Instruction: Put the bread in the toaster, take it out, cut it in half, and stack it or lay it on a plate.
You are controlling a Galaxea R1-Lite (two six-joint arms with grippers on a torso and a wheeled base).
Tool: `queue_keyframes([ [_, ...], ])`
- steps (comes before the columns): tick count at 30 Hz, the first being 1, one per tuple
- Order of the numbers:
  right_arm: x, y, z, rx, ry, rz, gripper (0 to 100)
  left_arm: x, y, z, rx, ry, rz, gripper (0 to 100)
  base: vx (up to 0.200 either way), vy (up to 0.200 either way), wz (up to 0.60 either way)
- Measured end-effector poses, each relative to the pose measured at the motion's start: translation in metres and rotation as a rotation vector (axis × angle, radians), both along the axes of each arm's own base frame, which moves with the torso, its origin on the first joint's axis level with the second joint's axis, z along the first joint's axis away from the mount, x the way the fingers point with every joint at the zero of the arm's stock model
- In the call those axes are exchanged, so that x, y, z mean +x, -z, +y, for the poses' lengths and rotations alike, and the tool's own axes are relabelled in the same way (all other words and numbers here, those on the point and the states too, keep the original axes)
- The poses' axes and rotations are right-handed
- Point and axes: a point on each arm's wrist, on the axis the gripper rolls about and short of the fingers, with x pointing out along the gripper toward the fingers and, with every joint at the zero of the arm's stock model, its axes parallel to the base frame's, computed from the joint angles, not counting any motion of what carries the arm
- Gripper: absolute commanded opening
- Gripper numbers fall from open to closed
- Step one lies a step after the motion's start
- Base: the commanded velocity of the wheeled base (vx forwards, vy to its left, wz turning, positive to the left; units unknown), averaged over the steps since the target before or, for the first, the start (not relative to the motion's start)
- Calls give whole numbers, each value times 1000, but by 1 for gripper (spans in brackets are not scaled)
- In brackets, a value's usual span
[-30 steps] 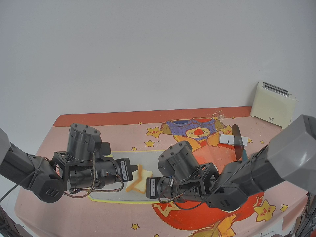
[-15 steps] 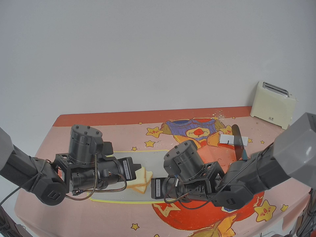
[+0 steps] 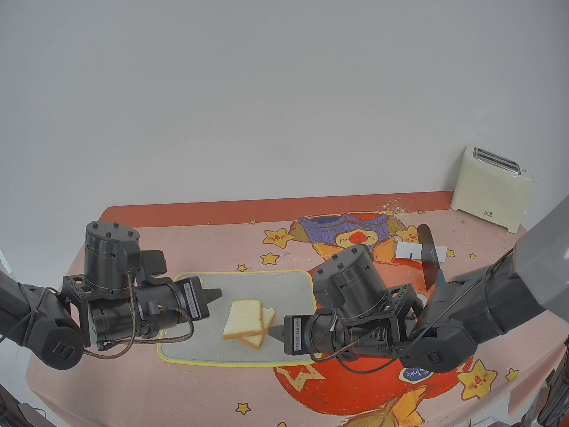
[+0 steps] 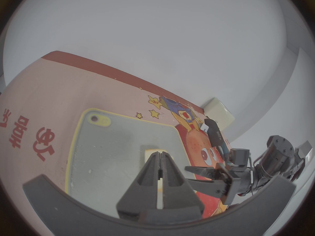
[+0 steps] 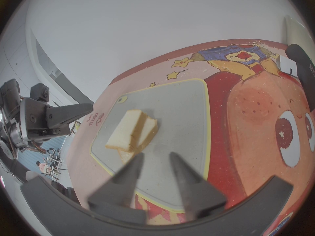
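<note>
In the head view the left gripper (image 3: 214, 295) has drawn back from the bread (image 3: 243, 318), which a second ago it held tilted over the lower half; it now hangs over the left part of the cutting board (image 3: 290, 286), apart from the slices. The right gripper (image 3: 275, 331) has shifted slightly toward the board's right side, its tip just beside the lower half. The two halves lie stacked near the board's front middle, the upper one offset to the left. Well right of the board a dark-bladed knife (image 3: 428, 255) rests on a white holder, and the toaster (image 3: 492, 188) stands further off at the back corner of the table (image 3: 178, 232). In the left wrist view the left gripper (image 4: 160, 154) has its fingers pressed together on nothing, and the bread (image 4: 149, 153) peeks out just beyond their tips on the cutting board (image 4: 108, 148); the right gripper (image 4: 188, 175) sits spread past the board's edge, with knife (image 4: 215, 135) and toaster (image 4: 218, 113) behind. In the right wrist view the right gripper (image 5: 156, 155) stands parted and empty, the bread (image 5: 126, 133) just ahead of its fingers on the cutting board (image 5: 183, 115); whether one finger touches the lower half I cannot tell. The left gripper (image 5: 88, 108) hovers over the board's left part.
</note>
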Motion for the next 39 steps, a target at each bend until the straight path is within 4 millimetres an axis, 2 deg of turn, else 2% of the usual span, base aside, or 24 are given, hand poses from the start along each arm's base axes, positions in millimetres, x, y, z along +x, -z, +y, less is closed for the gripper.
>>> queue_keyframes([
  [4,1,-2,1,22,4,-18,100,-1,4,10,-19,3,29,0,0,0,0],
  [9,2,-2,3,29,7,-23,100,-6,7,35,-71,10,75,0,0,0,0],
  [10,2,-1,3,30,7,-24,100,-7,8,41,-82,6,87,100,0,0,0],
  [20,5,5,12,36,6,-23,100,-13,0,81,-180,6,107,100,0,0,0],
  [30,1,9,25,74,19,22,100,-11,1,104,-206,-64,101,100,0,0,0],
  [39,-3,16,29,61,11,34,100,-16,8,108,-228,-50,139,100,0,0,0],
])
